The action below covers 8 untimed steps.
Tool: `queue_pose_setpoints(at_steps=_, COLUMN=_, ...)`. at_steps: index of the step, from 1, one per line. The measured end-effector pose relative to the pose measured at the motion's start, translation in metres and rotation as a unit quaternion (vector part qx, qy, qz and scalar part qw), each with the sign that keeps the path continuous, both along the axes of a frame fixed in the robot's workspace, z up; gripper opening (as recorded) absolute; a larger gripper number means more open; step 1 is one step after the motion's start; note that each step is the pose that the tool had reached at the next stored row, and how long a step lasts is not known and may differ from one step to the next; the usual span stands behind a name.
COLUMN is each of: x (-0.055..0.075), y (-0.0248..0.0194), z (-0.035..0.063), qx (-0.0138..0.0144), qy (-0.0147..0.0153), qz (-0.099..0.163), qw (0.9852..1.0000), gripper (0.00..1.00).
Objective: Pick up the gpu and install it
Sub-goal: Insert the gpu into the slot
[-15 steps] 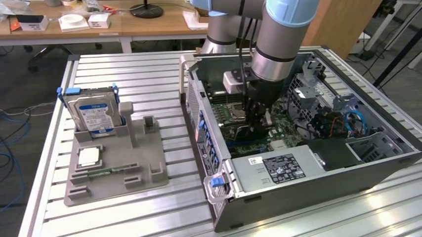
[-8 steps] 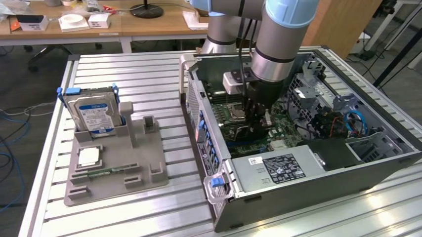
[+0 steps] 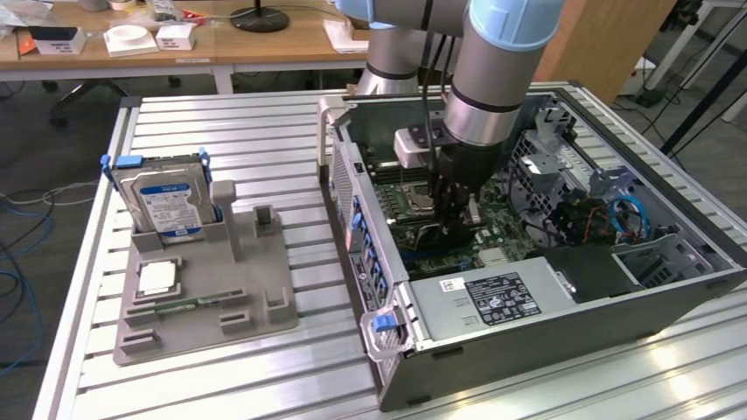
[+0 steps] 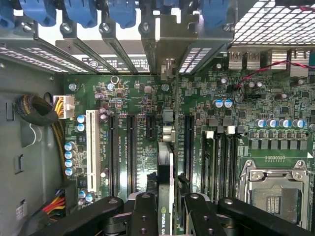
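Observation:
The gpu (image 4: 165, 167) appears edge-on in the wrist view, a thin dark card with a green logo near my fingers. Its metal bracket (image 4: 169, 44) stands at the rear slot openings of the open PC case (image 3: 386, 350). My gripper (image 4: 167, 216) is opening around the card, with a black finger (image 4: 145, 211) on each side. The card stands upright over the motherboard (image 4: 133, 98), in line with a long expansion slot between the other black slots. In the exterior view my gripper (image 3: 457, 210) reaches down deep inside the case, and the card below it is mostly hidden.
A grey fixture (image 3: 205, 297) on the exterior view's left carries the hard drive (image 3: 173, 197), a processor chip (image 3: 157, 277) and a memory stick (image 3: 187, 306). Inside the case are the power supply (image 3: 496, 297), the processor socket (image 4: 273, 196), blue slot latches (image 4: 78, 14) and a cable bundle (image 4: 37, 110).

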<state>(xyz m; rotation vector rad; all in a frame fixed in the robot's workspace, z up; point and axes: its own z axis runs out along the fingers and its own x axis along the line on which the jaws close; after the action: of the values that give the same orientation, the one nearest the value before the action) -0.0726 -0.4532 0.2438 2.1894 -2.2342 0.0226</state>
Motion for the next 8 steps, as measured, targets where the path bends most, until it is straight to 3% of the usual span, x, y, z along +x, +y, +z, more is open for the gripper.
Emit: queue_pose_setpoints(at_steps=8, x=-0.0003, y=0.0, z=-0.0005, qx=-0.0007, qy=0.0001, qz=0.0, qw=1.0, gripper=0.26)
